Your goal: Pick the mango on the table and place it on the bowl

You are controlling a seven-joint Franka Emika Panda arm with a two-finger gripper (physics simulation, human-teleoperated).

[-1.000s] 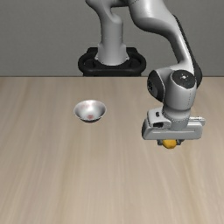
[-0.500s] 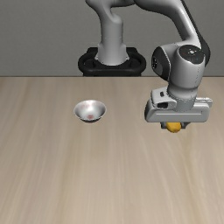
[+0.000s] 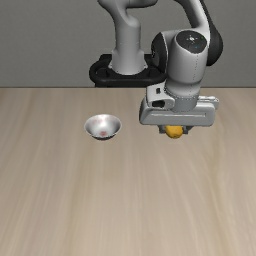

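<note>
Shifted toward the exterior view's left since the earlier frames, the mango (image 3: 175,131) is hanging above the table (image 3: 60,205), closer to the bowl (image 3: 102,126) but still apart from it. Only its orange lower edge is peeking out; the rest is hiding behind the gripper (image 3: 176,128), which is pinching it. The bowl is sitting upright, holding nothing.
</note>
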